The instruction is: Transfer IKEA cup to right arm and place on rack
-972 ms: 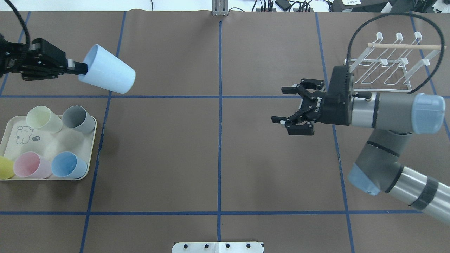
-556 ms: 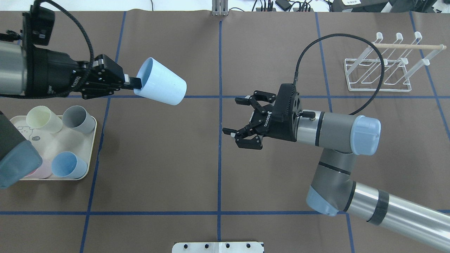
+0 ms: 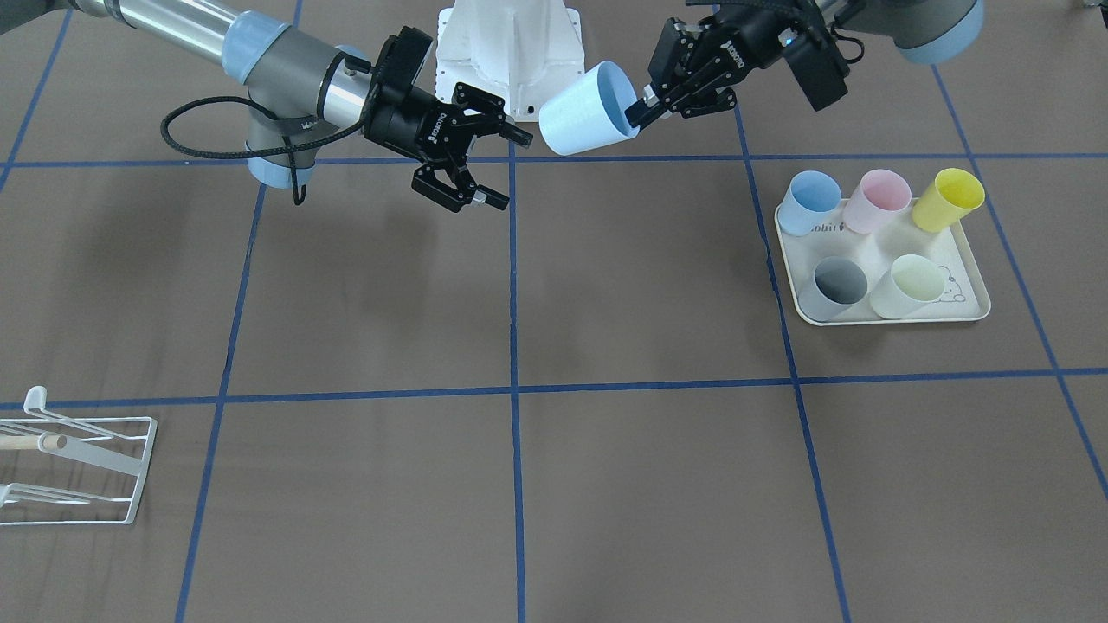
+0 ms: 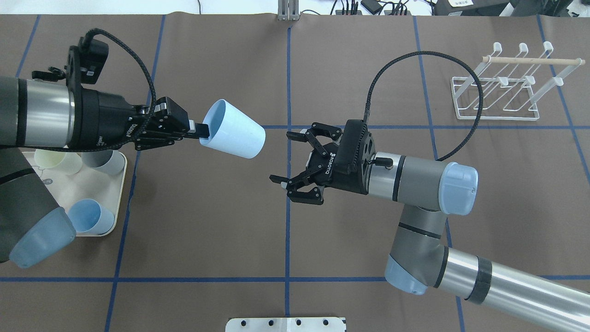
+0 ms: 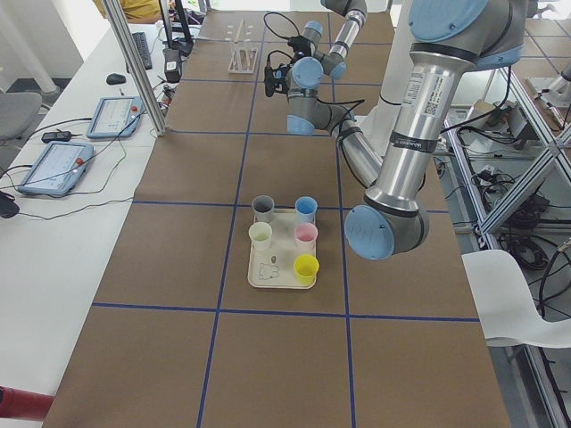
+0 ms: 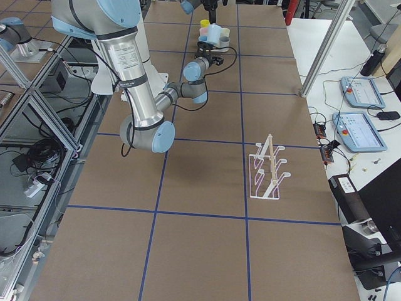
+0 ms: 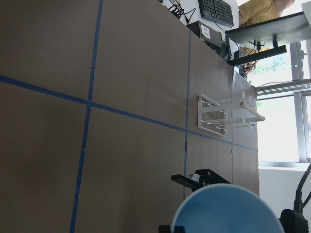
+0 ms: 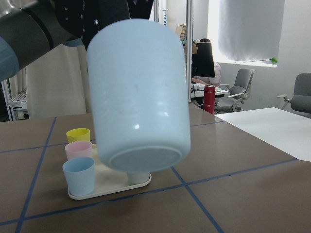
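Note:
The light-blue IKEA cup [image 4: 235, 136] hangs tilted above the table, its base pointing toward the centre. My left gripper [image 4: 203, 131] is shut on its rim, one finger inside the mouth. My right gripper [image 4: 282, 157] faces the cup's base with its jaws wide open, a short gap away and holding nothing. From the front, the cup [image 3: 584, 112] sits between the left gripper [image 3: 636, 112] and the right gripper [image 3: 509, 169]. In the right wrist view the cup looms large in the middle of the frame. The white wire rack [image 4: 495, 118] stands at the far right.
A cream tray [image 3: 961, 303] on my left side holds several upright cups: blue, pink, yellow, grey and pale green. My left arm covers part of the tray [image 4: 117, 184] from overhead. A black cable loops from my right wrist toward the rack [image 3: 143, 472].
My left arm carried the cup rightward toward the table's centre. My right arm swung left away from the rack, gripper still open, closing the gap to the cup.

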Motion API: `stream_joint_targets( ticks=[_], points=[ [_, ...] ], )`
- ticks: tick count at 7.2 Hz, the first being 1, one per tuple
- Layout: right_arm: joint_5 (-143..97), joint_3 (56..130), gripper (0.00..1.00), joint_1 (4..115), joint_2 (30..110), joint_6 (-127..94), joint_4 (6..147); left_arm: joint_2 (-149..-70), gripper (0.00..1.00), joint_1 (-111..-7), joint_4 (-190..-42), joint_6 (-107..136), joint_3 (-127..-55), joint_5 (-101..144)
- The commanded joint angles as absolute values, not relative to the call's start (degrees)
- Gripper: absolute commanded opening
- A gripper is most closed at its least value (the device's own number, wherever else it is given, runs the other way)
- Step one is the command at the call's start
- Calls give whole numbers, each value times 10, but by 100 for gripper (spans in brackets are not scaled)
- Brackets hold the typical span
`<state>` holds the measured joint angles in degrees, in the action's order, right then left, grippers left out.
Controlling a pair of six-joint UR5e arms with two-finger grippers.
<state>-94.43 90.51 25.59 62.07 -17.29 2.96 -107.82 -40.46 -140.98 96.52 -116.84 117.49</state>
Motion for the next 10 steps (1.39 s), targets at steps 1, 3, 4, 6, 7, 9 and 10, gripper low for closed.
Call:
stream_joint_targets(
  ticks=[1,3,4,6,7,9,10],
  points=[
    [-944,904,99,254,617,-172,29,-1094,0,-382,-1410,965,-1152,1157],
    [-944,906,99,252,616,-173,28,-1099,0,-377,-1410,963,-1143,1157],
    [-943,906,99,251,616,-173,28,-1100,0,-377,-1410,962,-1137,1157],
    [-942,909,99,249,616,-173,28,-1106,0,-376,-1410,962,-1127,1156],
    [-942,910,99,249,616,-173,28,-1107,0,-374,-1410,962,-1127,1152],
    [-942,911,99,249,616,-173,27,-1106,0,-373,-1410,962,-1121,1152],
    [-942,911,99,249,616,-173,27,-1107,0,-373,-1410,962,-1121,1152]
  ],
)
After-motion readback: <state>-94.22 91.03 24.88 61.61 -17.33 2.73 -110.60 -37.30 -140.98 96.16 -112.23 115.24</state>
